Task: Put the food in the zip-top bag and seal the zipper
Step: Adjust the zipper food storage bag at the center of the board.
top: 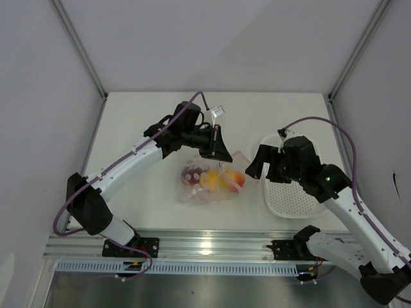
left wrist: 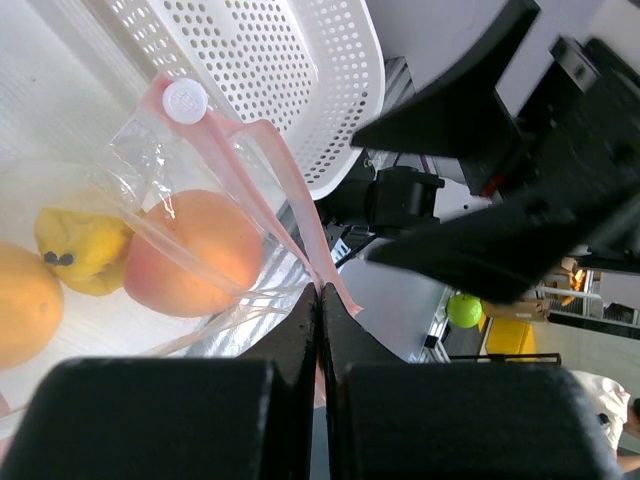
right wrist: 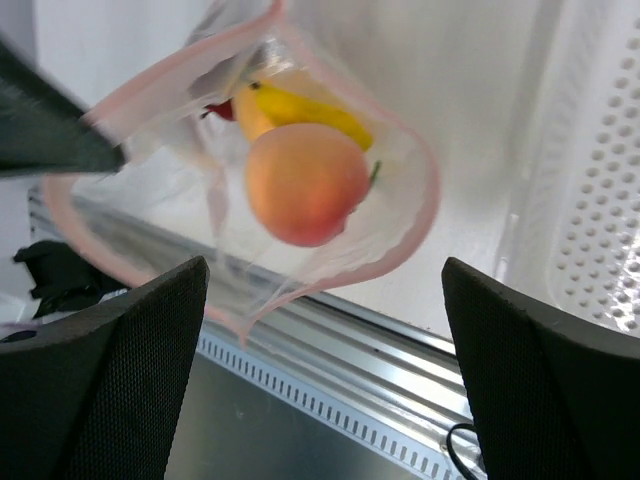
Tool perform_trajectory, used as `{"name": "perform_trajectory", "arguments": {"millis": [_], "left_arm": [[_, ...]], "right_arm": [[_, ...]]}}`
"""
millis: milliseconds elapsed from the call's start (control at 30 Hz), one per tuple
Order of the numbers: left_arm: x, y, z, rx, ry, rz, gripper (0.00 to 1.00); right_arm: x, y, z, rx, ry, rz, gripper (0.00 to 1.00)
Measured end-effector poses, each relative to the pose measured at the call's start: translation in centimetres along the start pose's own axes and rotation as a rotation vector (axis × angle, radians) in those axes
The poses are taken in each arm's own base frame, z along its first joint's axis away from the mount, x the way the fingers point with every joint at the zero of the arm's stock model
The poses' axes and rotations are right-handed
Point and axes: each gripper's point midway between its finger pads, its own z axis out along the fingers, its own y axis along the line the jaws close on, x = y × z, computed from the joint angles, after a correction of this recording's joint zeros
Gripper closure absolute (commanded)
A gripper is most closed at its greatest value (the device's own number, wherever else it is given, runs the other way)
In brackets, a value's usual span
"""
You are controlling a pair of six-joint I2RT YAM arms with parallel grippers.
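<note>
The clear zip-top bag (top: pixel 212 183) lies in the middle of the table with the food inside: a dark red piece (top: pixel 191 174), yellow pieces (top: pixel 209 180) and an orange-red piece (top: pixel 236 178). My left gripper (top: pixel 221 152) is shut on the bag's pink zipper strip (left wrist: pixel 300 215) and holds the mouth up. A white slider (left wrist: pixel 185 98) sits at the strip's far end. My right gripper (top: pixel 264 163) is open and empty, just right of the bag. In the right wrist view the bag's mouth (right wrist: pixel 425 210) gapes open, showing the orange-red piece (right wrist: pixel 305 180).
A white perforated basket (top: pixel 292 192) lies at the right, under my right arm; it also shows in the left wrist view (left wrist: pixel 300 80). A metal rail (top: pixel 212 244) runs along the table's near edge. Grey walls close in the table.
</note>
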Motion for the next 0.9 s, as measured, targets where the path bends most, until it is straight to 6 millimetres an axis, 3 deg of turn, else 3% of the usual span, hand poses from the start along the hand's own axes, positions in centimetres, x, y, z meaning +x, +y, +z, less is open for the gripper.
{"name": "perform_trajectory", "arguments": {"millis": [267,533,633,733,767,900], "left_arm": [[0.2,0.1,0.0,-0.004,0.006,-0.004,0.99],[0.3,-0.1,-0.1,0.007,0.014,-0.005,0.99],[0.4,-0.3,-0.2,0.014,0.018,-0.004,1.00],[0.4,-0.5,-0.3,0.020,0.018,-0.001,1.00],[0.5,-0.6,-0.3,0.023,0.019,0.000,1.00],[0.6,-0.8,-0.4,0.037,0.028,0.003,0.99]], "right_arm": [[-0.9,-6.1,2.5,0.180,0.028,0.117,0.08],[2.0,-6.6,5.6,0.110,0.136,0.136,0.30],[2.6,-6.1,6.6,0.065,0.156,0.133,0.50],[3.0,-5.3,7.3,0.020,0.172,0.124,0.89],[3.1,-5.1,7.5,0.007,0.178,0.119,0.96],[3.3,-3.9,7.5,-0.035,0.181,0.103,1.00]]}}
